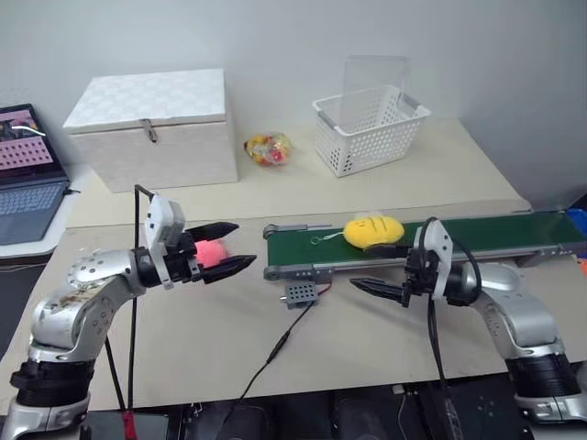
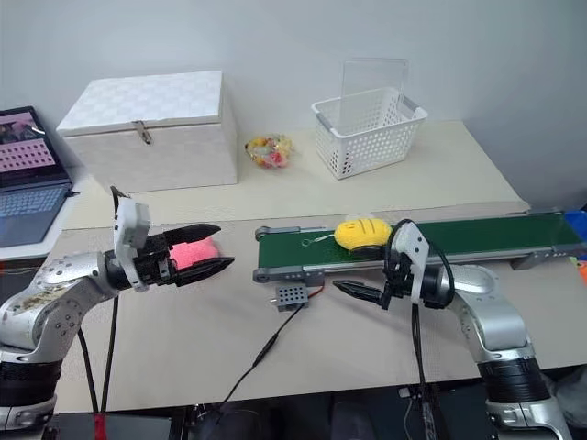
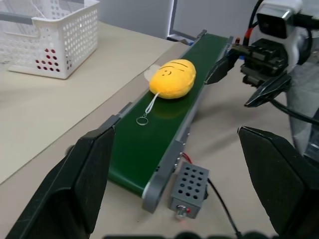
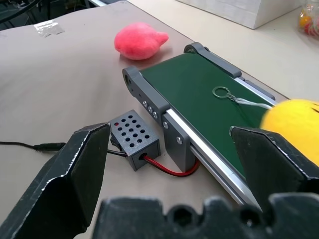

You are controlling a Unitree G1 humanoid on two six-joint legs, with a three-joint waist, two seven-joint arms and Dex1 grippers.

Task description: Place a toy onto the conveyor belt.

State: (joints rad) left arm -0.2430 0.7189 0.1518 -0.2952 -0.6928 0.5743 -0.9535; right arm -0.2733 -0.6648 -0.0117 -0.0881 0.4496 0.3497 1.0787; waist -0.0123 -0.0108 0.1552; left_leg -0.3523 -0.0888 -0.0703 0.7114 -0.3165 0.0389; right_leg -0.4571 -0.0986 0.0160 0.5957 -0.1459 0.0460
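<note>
Toy [image 1: 373, 229]: soft oval yellow plush with dark stitched lines on top, lying on the conveyor belt [image 1: 514, 231] near its left end, white tag and string loop trailing toward the roller. Belt surface flat, matte dark green, in a grey metal frame with rounded end brackets.

Control box [image 4: 134, 139]: small grey cube, top face perforated with round holes, on the beige worktop [image 1: 385, 339] just beside the belt's left end. The right wrist view shows its red wire; the left wrist view shows a small red light on its side.

Left end effector [image 1: 223, 250]: black wedge-shaped fingers spread wide, holding nothing, hovering in front of a fuzzy pink plush [image 4: 139, 41] that lies on the worktop.

Right end effector [image 1: 380, 271]: fingers apart, empty, just beside the belt's near edge, by the toy.

Head views add, further back: a white textured lidded box [image 1: 151, 128], a white perforated plastic basket [image 1: 369, 128], a bag of colourful sweets [image 1: 268, 148] and a laptop [image 1: 27, 174].
</note>
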